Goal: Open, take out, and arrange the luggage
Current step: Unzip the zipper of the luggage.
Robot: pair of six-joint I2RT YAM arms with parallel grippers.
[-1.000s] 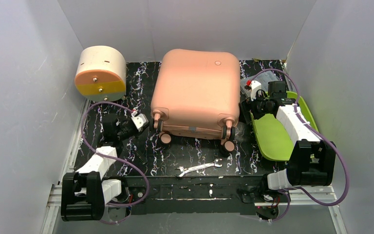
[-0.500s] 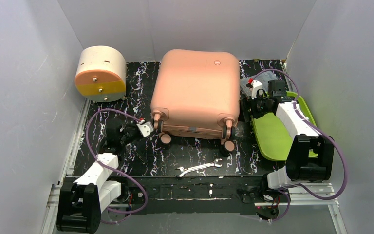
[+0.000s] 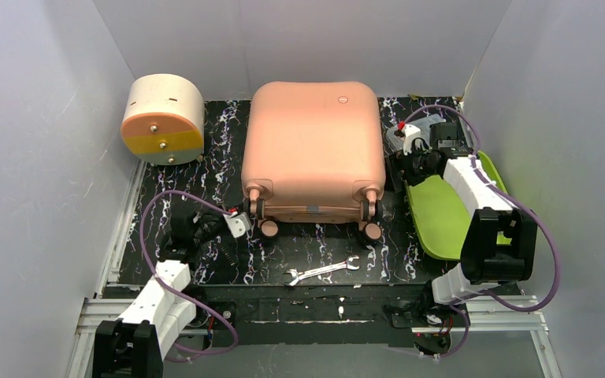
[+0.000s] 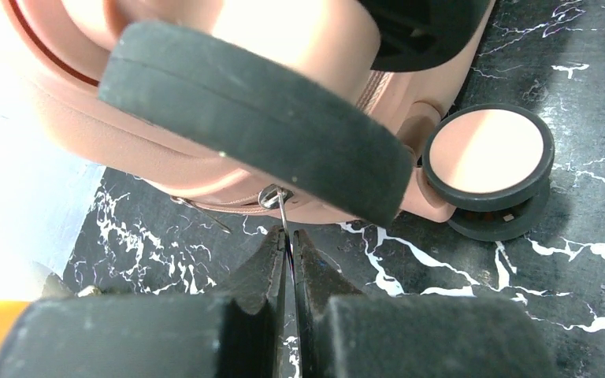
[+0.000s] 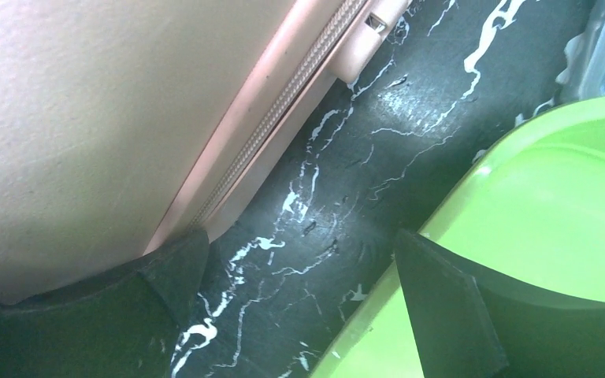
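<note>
Zero items are coming out yet: you are working on a closed luggage point(image 3: 313, 150), lying between both sets of fingers. Your right gripper point(image 5: 299, 250) is gaping wide, one finger just beside its seam, the other over the lime tray point(image 5: 567, 205). Your left gripper point(image 4: 290, 250) is pinching the thin zipper pull point(image 4: 281, 206), pads together on it.

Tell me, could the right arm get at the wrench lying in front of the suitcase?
Probably yes. The right pincer is open and empty, beside the suitcase and the green tray. The wrench lies on bare tabletop, with only the suitcase's front right wheels between it and the pincer.
</note>
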